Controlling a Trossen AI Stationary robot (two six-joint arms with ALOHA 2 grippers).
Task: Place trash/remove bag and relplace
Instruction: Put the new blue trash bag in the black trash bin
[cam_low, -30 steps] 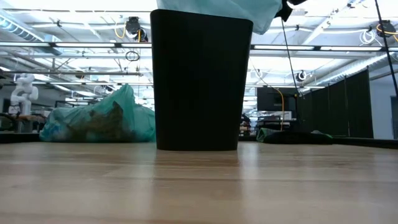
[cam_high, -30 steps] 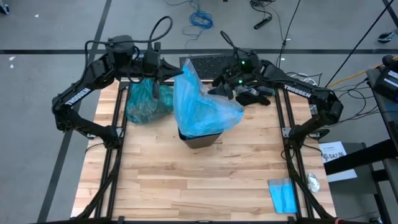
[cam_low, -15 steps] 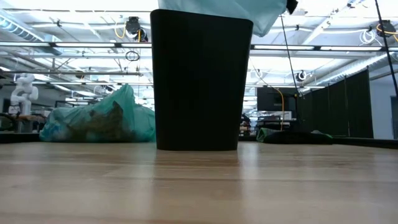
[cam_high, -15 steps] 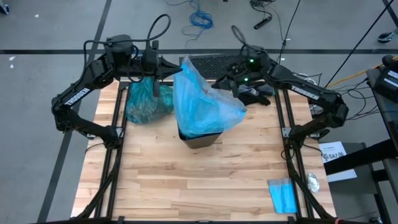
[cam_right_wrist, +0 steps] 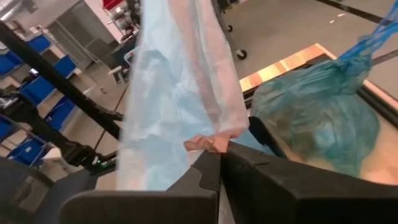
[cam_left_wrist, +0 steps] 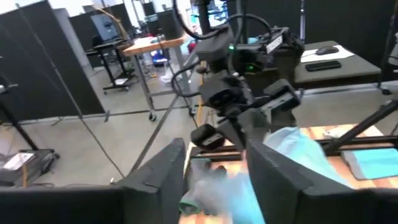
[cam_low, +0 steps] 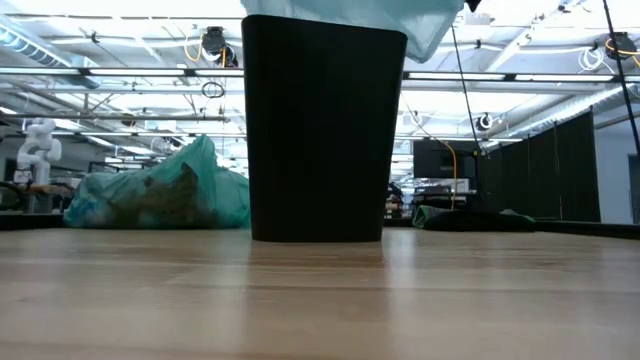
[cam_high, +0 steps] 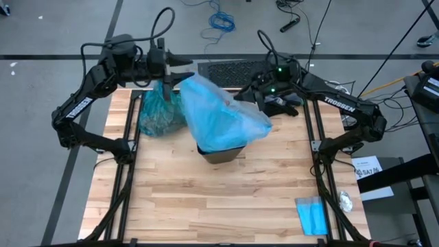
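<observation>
Bin: small black plastic bin (cam_high: 221, 155) stands upright at the middle of the pale wooden table (cam_high: 206, 206); in the low view its dark tapered wall (cam_low: 320, 130) fills the centre.
Sky-blue bag: thin pale sky-blue plastic bag (cam_high: 219, 116) drapes over the bin's mouth and billows above it.
Right gripper: right gripper (cam_high: 241, 95) is at the far right edge of the sky-blue bag, its fingers (cam_right_wrist: 261, 180) closed together, pinching a fold of that bag's film (cam_right_wrist: 186, 93).
Left gripper: left gripper (cam_high: 185, 71) hovers at the far left, above the bag's far edge; its 2 fingers (cam_left_wrist: 161, 174) stand apart with nothing between them.
Teal bag: crinkly dark teal-green plastic bin liner (cam_high: 161, 113), full and bunched, sits on the table at the far left, just beside the bin; brownish scraps of trash (cam_low: 165, 205) show through it in the low view.
Writing: "TROSSEN" in white runs along the right arm (cam_high: 341, 105); the same lettering on the left arm (cam_high: 79, 108).
Near right: flat blue packet (cam_high: 312, 216) lies on the table's corner.
</observation>
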